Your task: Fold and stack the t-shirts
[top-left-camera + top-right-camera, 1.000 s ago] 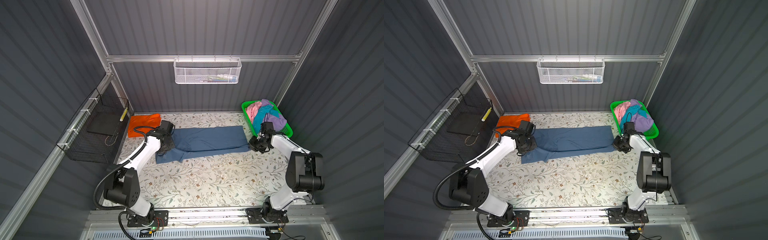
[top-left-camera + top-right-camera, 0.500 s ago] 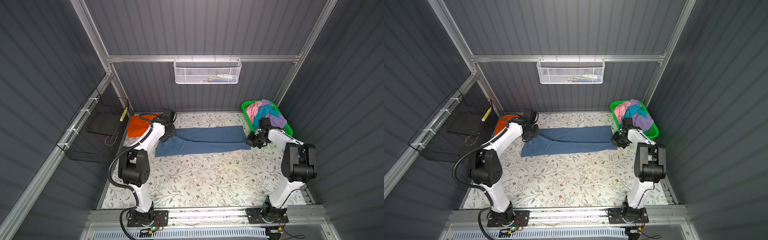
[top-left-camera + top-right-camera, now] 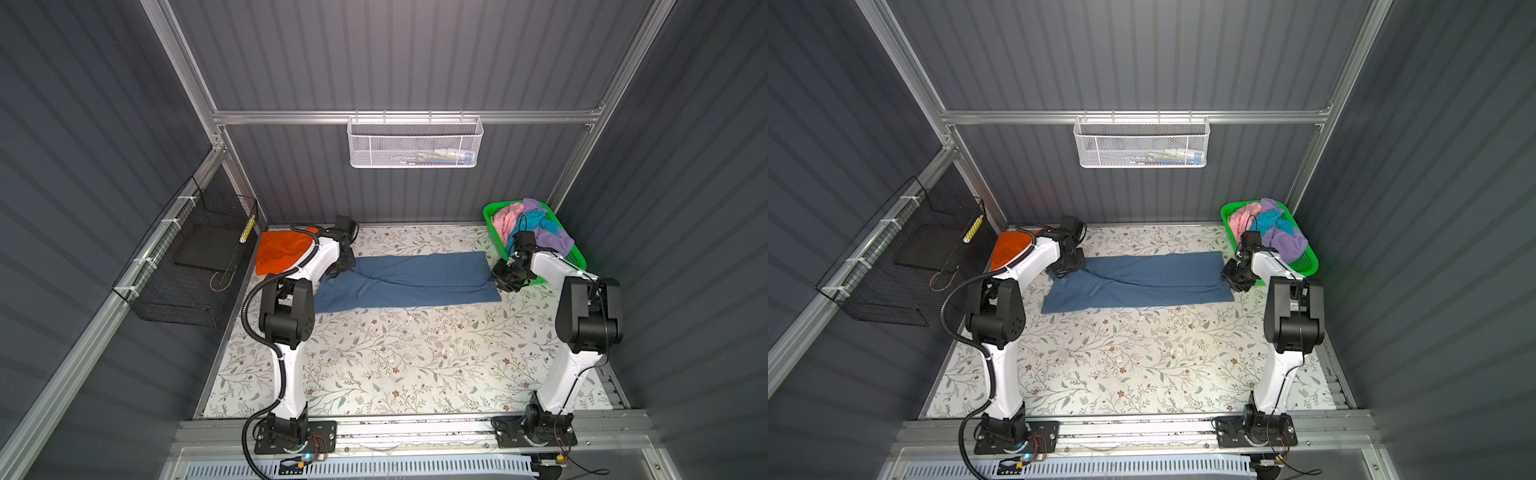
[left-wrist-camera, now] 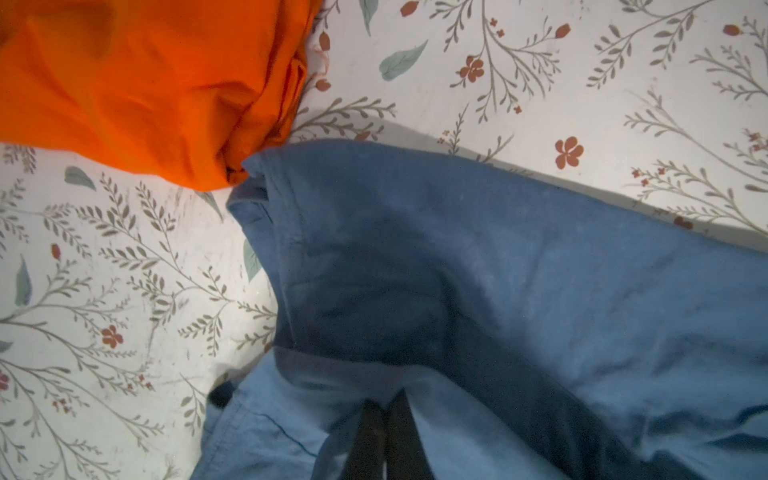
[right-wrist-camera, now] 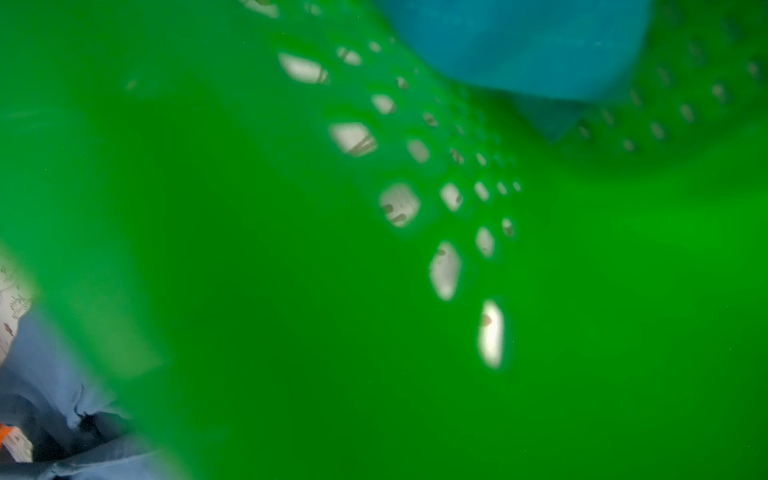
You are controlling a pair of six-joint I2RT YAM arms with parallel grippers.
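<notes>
A dark blue t-shirt (image 3: 415,278) (image 3: 1142,278) lies as a long folded band across the back of the table in both top views. My left gripper (image 3: 343,266) (image 3: 1069,266) is at its left end. In the left wrist view the fingers (image 4: 374,436) stand almost together, with the blue cloth (image 4: 498,257) bunched at their tips. A folded orange t-shirt (image 3: 278,251) (image 4: 145,83) lies just beyond it. My right gripper (image 3: 505,280) (image 3: 1235,280) sits at the band's right end against the green basket (image 3: 577,257). Its jaws are hidden.
The green basket (image 5: 291,291) fills the right wrist view and holds pink (image 3: 505,220), turquoise (image 5: 519,41) and lilac (image 3: 552,239) t-shirts. A white mesh basket (image 3: 415,143) hangs on the back wall. A black wire basket (image 3: 195,266) hangs on the left wall. The floral tabletop (image 3: 415,353) spreads in front.
Both grippers have moved towards the back wall, carrying the ends of the blue t-shirt with them. The shirt now lies as a straighter band farther back. Both arms stand more upright.
</notes>
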